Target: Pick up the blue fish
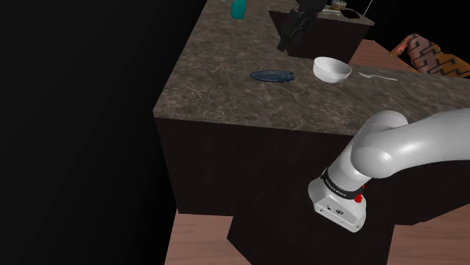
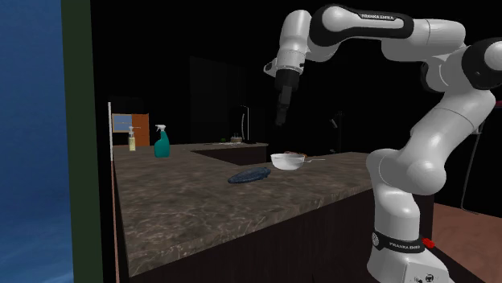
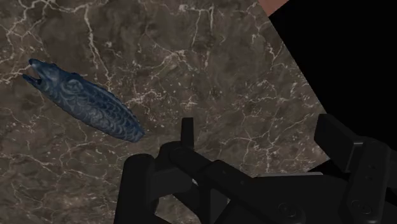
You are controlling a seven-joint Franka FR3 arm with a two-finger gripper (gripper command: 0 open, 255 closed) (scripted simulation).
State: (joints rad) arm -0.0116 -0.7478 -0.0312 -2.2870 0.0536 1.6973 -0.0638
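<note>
blue fish [image 3: 86, 105] lies flat on the dark, white-veined stone counter [image 3: 191, 51]. it is close to the gripper [image 3: 261, 133] but outside the gap between its 2 black fingers [image 3: 186, 130]. the fingers are spread apart, with bare counter between them. the fish's forked end is the end farthest from the fingers.

in the shoulder view the white arm [image 1: 392, 143] is nearest, at 4 o'clock in the picture. past it the counter [image 1: 226, 90] carries the fish [image 1: 272, 75] at 9 o'clock of a white bowl [image 1: 332, 68], near it but not touching. a white utensil [image 1: 376, 76] lies at 3 o'clock of the bowl. the gripper [image 1: 290, 38] hangs farther back, at 1 o'clock of the fish. a teal spray bottle [image 1: 239, 8] stands at 11 o'clock, at the far end.

in the second exterior view the arm [image 2: 418, 161] rises at 3 o'clock. the fish [image 2: 250, 175] sits at 8 o'clock of the bowl [image 2: 287, 161]. the gripper [image 2: 281, 120] points down at the bowl's 12 o'clock, well clear of the counter [image 2: 185, 201]. farther off, the spray bottle [image 2: 162, 141] has a small yellow bottle [image 2: 132, 143] at its 9 o'clock.
</note>
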